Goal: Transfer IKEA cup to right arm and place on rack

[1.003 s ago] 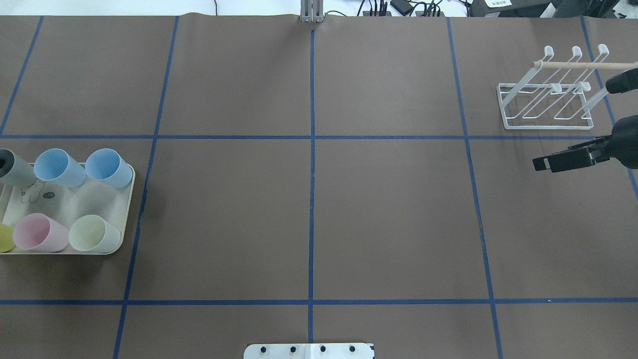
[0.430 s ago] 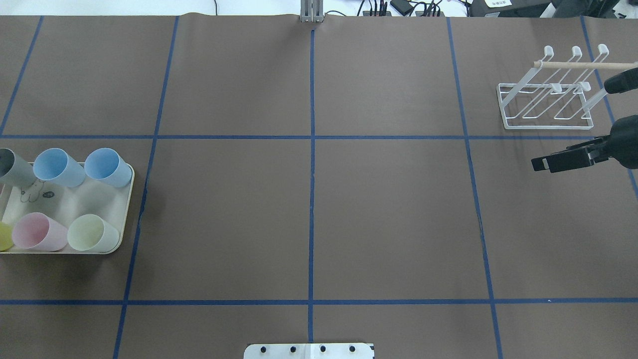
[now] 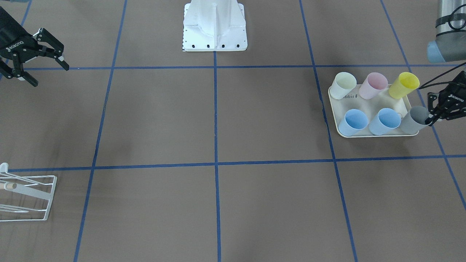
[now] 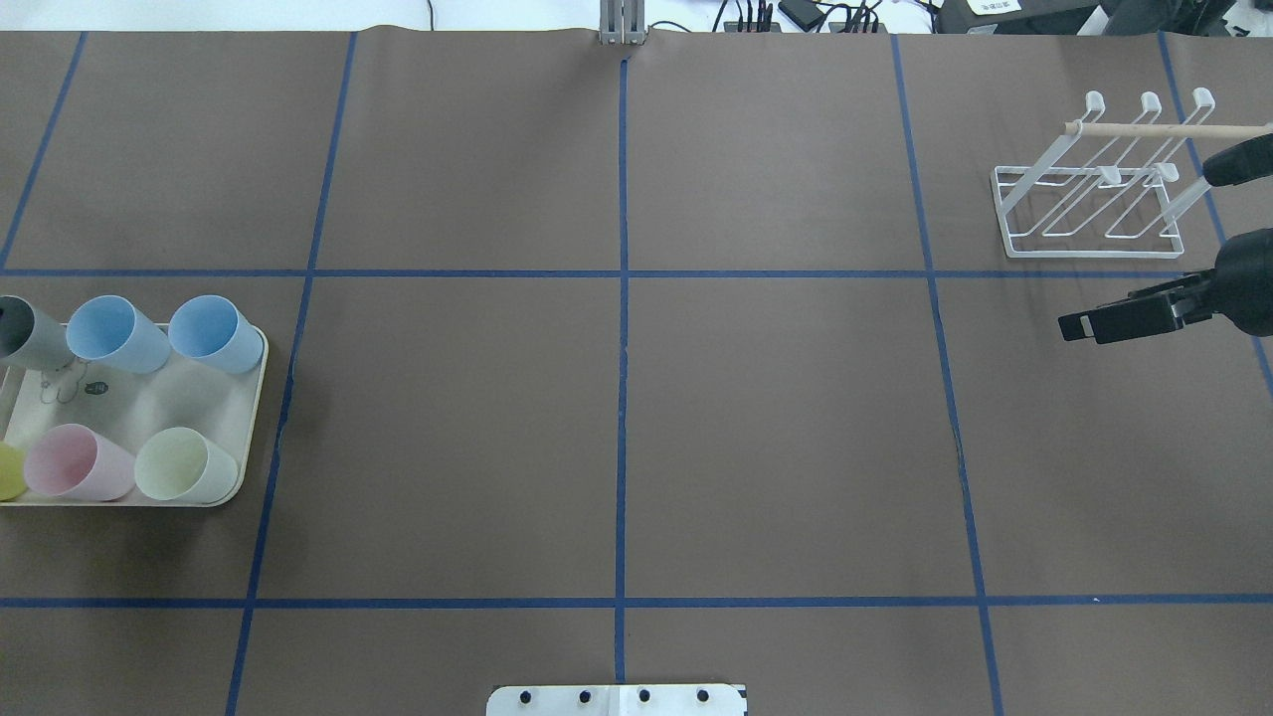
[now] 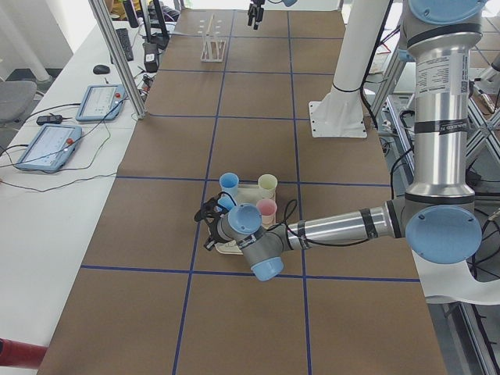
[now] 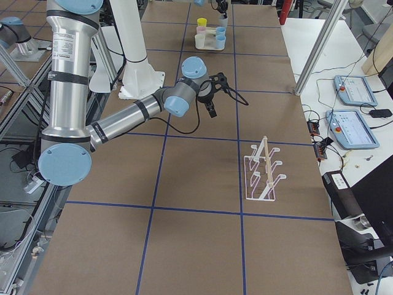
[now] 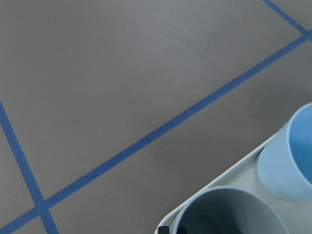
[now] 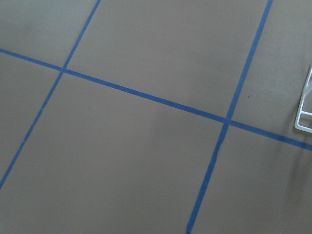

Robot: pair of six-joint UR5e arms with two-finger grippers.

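Several plastic cups stand on a cream tray (image 3: 371, 134) at my left. The grey cup (image 3: 415, 120) is at the tray's outer corner; it also shows in the overhead view (image 4: 25, 333) and the left wrist view (image 7: 229, 212). My left gripper (image 3: 432, 122) is at the grey cup's rim, its fingers closed on the cup wall. The white wire rack (image 4: 1094, 214) with its wooden rod stands far right; its corner shows in the right wrist view (image 8: 304, 112). My right gripper (image 3: 51, 75) is open and empty, held above the table in front of the rack (image 3: 27, 198).
Two blue cups (image 3: 353, 122) (image 3: 384, 121) stand beside the grey one; pale green (image 3: 344, 84), pink (image 3: 375, 85) and yellow (image 3: 403, 84) cups fill the tray's other row. The robot base (image 3: 214, 25) is at the middle of the table's near edge. Blue tape lines cross the brown table cover.
The tray and its cups have shifted slightly to the left in the overhead view. The right gripper has drifted a little to the left.
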